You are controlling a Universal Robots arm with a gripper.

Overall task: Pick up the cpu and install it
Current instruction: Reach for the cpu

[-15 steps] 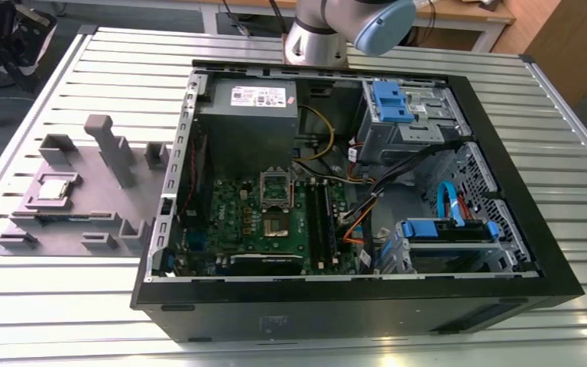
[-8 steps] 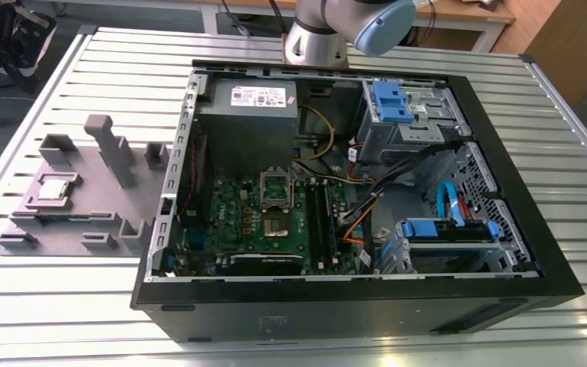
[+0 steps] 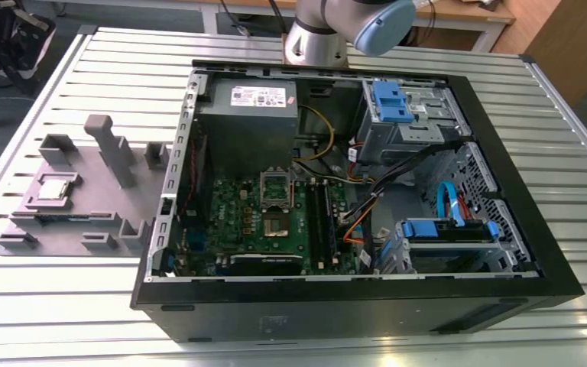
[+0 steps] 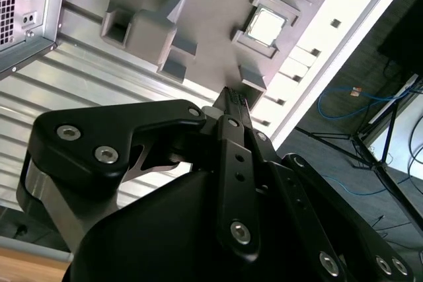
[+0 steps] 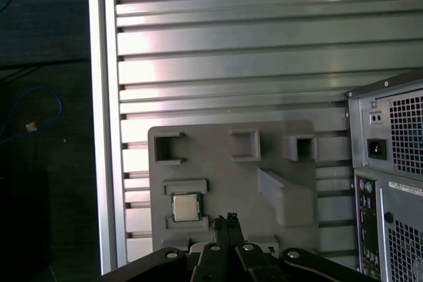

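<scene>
In the exterior view I see the cpu (image 3: 56, 186) seated in a recess of the grey fixture (image 3: 95, 210) on the slatted table (image 3: 59, 306), at the exterior view's left of the open computer case (image 3: 497, 229), well apart from the motherboard socket (image 3: 276, 223); the arm (image 3: 345, 30) stands at the far side. In the second wrist view my gripper (image 4: 234, 97) hangs above the fixture, jaws pinched narrow, holding nothing; the cpu (image 4: 266, 24) lies below, untouched. In the first wrist view the cpu (image 5: 186, 207) sits in its recess, apart from the closed gripper (image 5: 227, 221).
</scene>
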